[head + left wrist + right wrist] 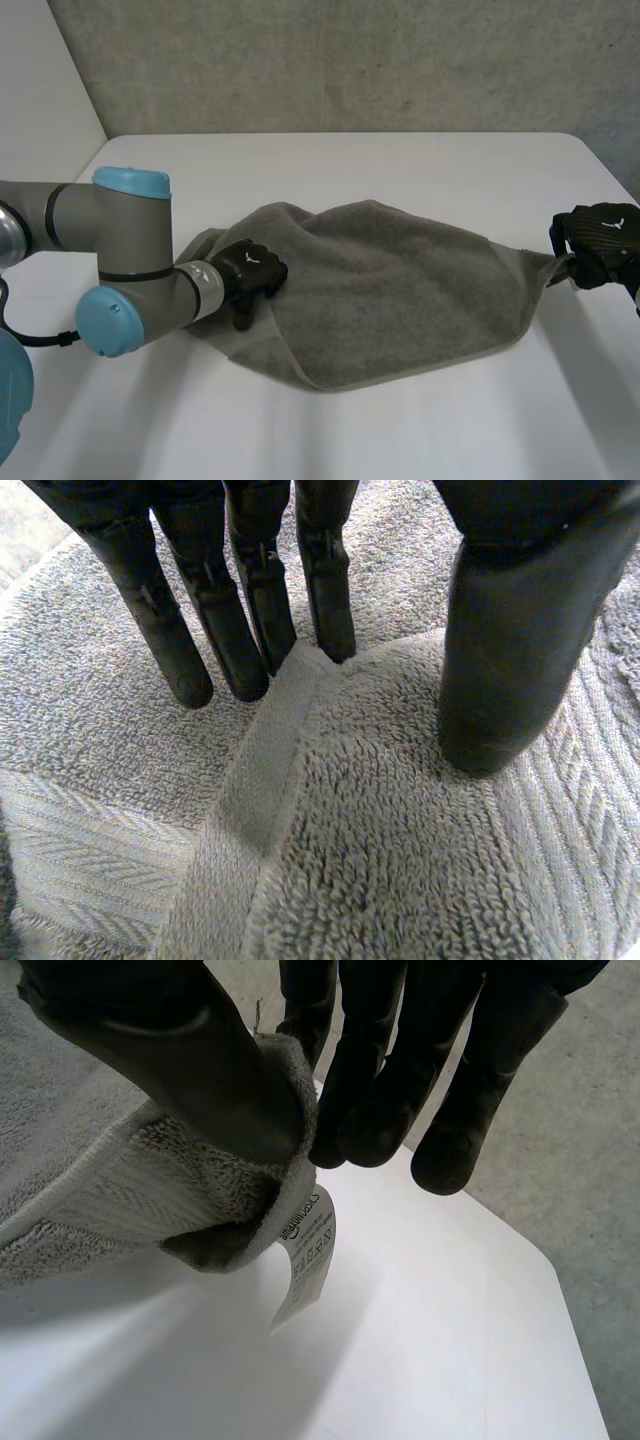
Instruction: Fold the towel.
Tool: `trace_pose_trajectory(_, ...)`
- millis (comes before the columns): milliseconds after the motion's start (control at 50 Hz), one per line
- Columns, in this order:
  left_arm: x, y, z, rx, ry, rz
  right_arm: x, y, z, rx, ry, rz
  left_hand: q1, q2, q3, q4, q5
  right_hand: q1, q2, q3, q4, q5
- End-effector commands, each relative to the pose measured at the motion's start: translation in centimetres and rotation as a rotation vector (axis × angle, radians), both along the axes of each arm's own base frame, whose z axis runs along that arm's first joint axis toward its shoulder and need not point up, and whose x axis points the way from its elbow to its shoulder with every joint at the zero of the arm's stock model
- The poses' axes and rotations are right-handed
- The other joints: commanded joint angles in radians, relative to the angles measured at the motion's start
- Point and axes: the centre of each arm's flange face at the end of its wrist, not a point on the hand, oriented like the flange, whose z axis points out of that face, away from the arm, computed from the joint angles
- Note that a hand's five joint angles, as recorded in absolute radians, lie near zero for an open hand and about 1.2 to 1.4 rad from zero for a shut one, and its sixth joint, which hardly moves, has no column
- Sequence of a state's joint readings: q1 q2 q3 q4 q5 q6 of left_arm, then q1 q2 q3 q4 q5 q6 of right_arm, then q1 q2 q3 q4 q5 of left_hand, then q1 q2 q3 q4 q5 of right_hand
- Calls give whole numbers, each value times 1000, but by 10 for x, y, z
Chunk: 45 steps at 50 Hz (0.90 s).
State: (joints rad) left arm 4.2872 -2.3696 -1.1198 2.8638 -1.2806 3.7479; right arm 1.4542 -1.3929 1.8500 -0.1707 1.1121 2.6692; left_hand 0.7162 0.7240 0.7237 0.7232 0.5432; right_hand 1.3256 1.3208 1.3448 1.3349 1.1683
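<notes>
A grey towel (400,290) lies bunched across the middle of the white table (400,160), one layer folded over another. My left hand (250,272) rests on the towel's left edge. In the left wrist view its straight fingers (250,610) touch the lower layer beside a hem, while the thumb presses on the upper layer of the towel (380,860); nothing is pinched between them. My right hand (600,240) holds the towel's right corner just above the table's right side. Its thumb and fingers (400,1060) pinch that corner (230,1210), and a white label (310,1250) hangs below.
A grey concrete wall (350,60) stands behind the table. The table's right edge (560,1290) runs close to my right hand, with floor beyond it. My left arm (120,260) lies over the table's left side. Bare table stretches in front of the towel.
</notes>
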Motion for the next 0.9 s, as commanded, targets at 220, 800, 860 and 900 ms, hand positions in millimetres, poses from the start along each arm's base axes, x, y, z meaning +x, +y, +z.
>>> trace_pose_trajectory(220,6,3,13,-23,-19,42,0,0,0,-1,0,0,404,397,397,397,403,71,75,51,61,53)
trace_pose_trajectory(800,81,56,231,-389,421,285,17,57,176,-196,-49,159,680,672,673,673,679,71,75,51,61,53)
trace_pose_trajectory(860,99,56,253,-440,483,340,12,57,196,-182,-36,141,680,672,673,673,679,71,75,51,61,53)
trace_pose_trajectory(900,109,50,253,-445,483,382,6,48,195,-156,-19,128,680,672,673,673,679,71,75,51,61,53)
